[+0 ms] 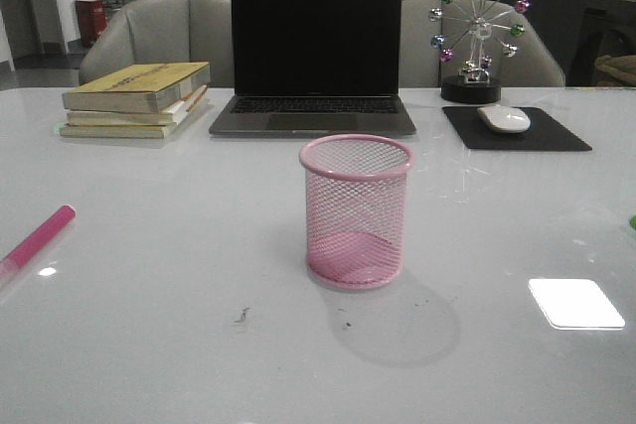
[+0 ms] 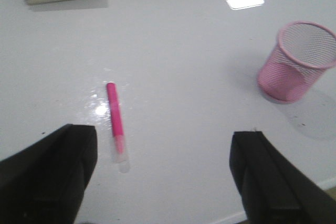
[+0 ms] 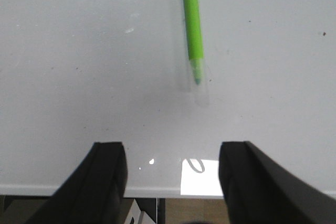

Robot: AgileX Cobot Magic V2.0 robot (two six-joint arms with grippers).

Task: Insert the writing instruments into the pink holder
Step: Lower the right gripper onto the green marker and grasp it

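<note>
I see nothing done yet: the pink holder [image 1: 356,212] stands empty, the pink pen [image 2: 115,117] and green pen [image 3: 193,22] lie on the counter [image 1: 149,325], and both my left gripper [image 2: 163,174] and right gripper [image 3: 172,179] gape wide, holding nothing.

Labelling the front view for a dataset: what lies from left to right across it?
Pink pen → stack of books → laptop → mouse on its pad.

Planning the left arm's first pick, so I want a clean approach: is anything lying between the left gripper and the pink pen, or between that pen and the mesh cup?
Nothing visible does. The left gripper is open above bare table, with the pink pen lying flat ahead of it. Only bare tabletop separates the pen from the upright, empty pink holder.
</note>
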